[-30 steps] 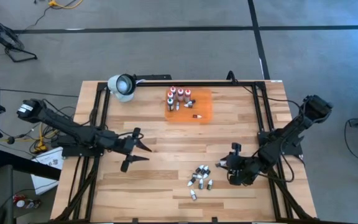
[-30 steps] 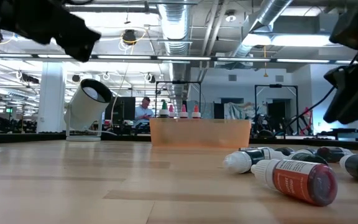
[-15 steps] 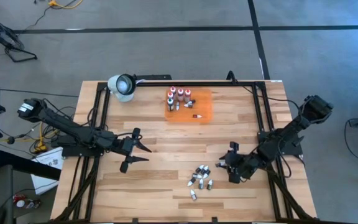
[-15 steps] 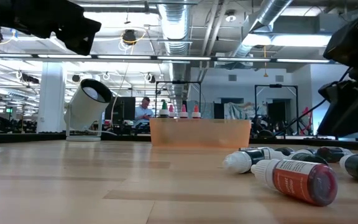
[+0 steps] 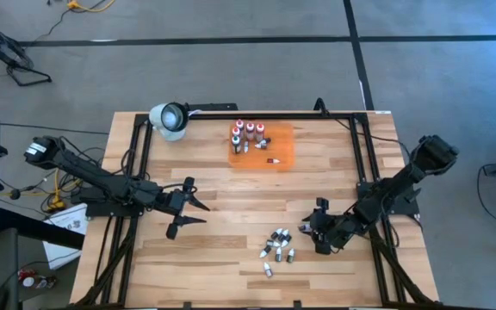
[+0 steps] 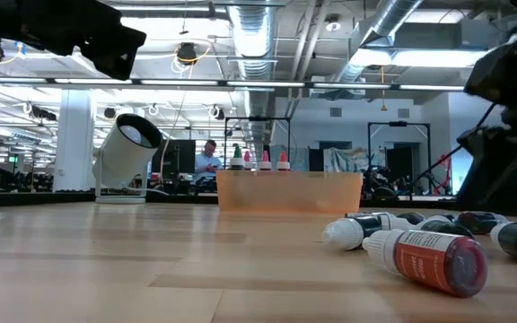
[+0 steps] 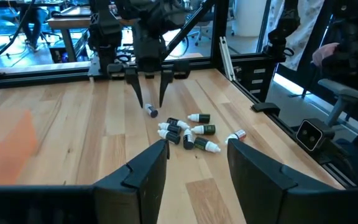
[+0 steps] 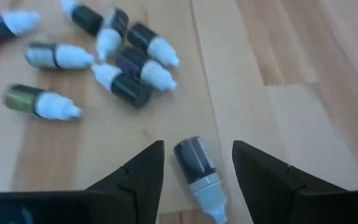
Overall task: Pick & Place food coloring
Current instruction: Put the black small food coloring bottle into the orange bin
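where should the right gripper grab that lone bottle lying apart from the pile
Grip the dark body of the lone bottle, not its tapered pale cap. It lies flat on the table, set apart from the pile, and already sits between the open fingers of the right gripper. Coming straight down from above, closing across its width, looks best.

The table (image 5: 231,207) is pale planked wood, smooth and faintly satin. The bottles (image 8: 129,68) look like plastic, dark bodies with matt white caps (one between the right jaws). The bin (image 5: 275,146) looks translucent orange.
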